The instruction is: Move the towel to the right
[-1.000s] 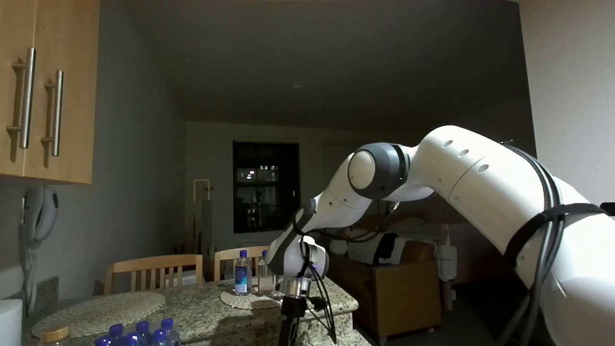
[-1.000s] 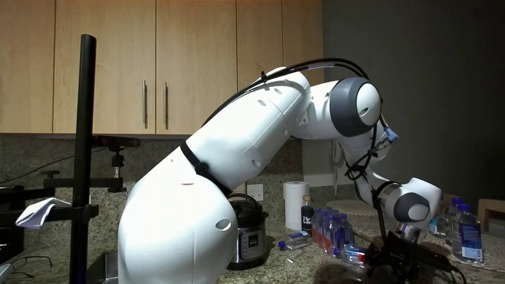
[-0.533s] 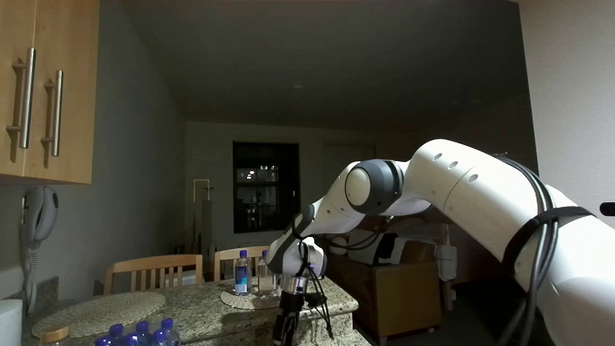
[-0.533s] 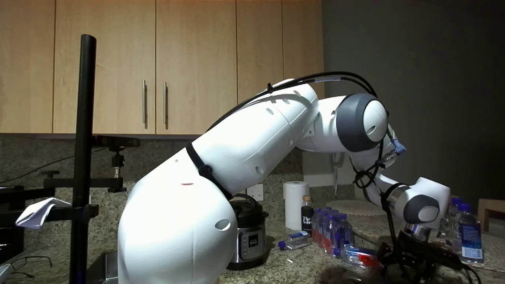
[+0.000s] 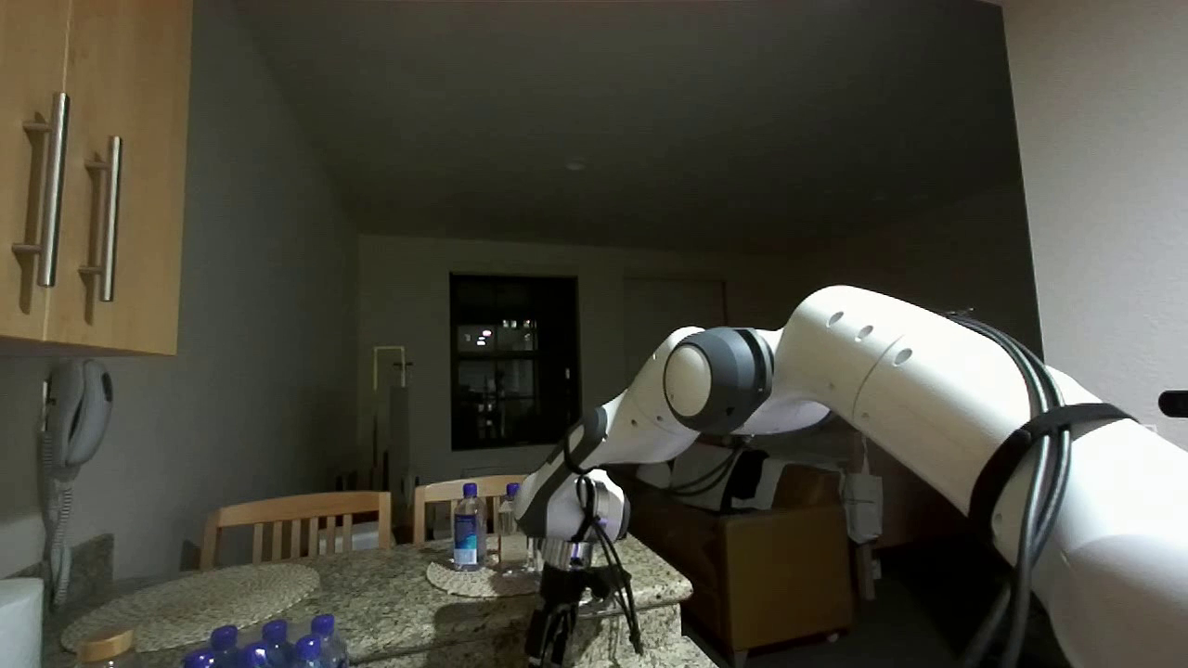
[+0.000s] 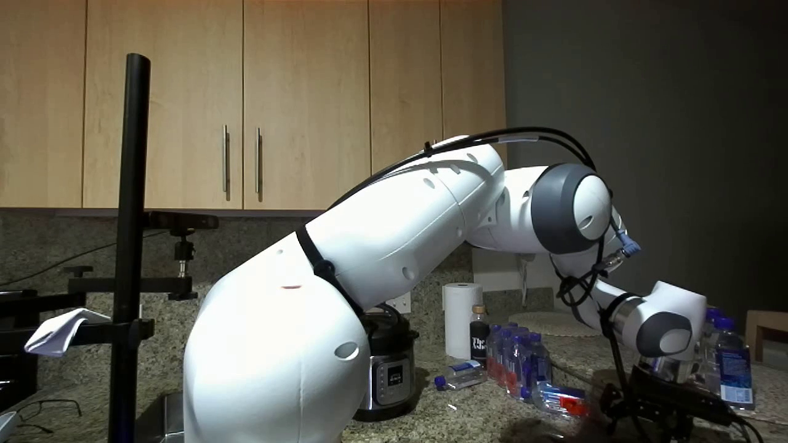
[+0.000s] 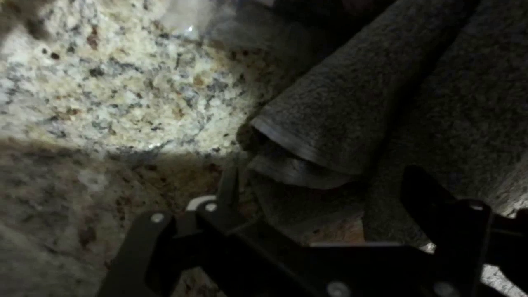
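A dark grey towel (image 7: 342, 103) lies folded on the speckled granite counter (image 7: 123, 90), filling much of the right side of the wrist view. Its layered end, with pale hems, faces the middle of that picture. My gripper (image 7: 322, 176) is open, its fingers wide apart with that folded end between them. One finger (image 7: 229, 185) is over bare stone just left of the towel; the other, a black silhouette, overlaps the towel on the right. Whether either touches cloth, I cannot tell. In both exterior views the fingertips are cut off or too dark, and the towel cannot be made out.
Several blue-capped bottles (image 6: 520, 363) stand on the counter, with a bottle (image 6: 557, 399) lying close to the gripper. More bottles (image 5: 469, 529) stand on a woven mat. A pressure cooker (image 6: 391, 369) and paper roll (image 6: 462, 320) are farther back. Clear plastic (image 7: 231, 24) borders the towel.
The arm has come down and reached a little farther out from its base. The gripper shifted right in an exterior view, its fingers staying wide apart. The bottles have not moved.
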Robot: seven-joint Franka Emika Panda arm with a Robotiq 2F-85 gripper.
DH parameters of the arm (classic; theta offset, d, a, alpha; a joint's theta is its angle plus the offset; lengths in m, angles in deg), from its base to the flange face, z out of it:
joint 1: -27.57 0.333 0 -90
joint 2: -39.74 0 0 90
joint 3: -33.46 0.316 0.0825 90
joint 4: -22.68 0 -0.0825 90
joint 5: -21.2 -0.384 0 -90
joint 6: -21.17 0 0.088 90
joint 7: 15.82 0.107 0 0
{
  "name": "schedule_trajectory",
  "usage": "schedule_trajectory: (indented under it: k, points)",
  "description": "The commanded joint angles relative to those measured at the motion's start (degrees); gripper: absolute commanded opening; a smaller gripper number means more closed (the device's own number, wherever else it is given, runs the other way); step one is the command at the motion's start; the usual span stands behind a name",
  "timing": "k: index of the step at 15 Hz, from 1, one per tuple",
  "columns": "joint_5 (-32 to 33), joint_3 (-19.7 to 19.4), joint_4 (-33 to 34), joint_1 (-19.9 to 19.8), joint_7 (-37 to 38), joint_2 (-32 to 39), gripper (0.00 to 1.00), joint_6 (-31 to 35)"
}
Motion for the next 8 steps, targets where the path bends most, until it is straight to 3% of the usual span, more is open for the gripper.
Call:
schedule_trajectory:
  k: [1, 3, 8]
  points:
    - [3.1, 1.0, -1.6, -0.8, 1.7, -0.7, 0.73, 2.4]
    - [4.0, 1.1, -2.1, -0.9, 1.5, -0.9, 0.71, 2.7]
    - [5.8, 1.0, -2.6, -0.8, 1.6, -0.7, 0.37, 2.4]
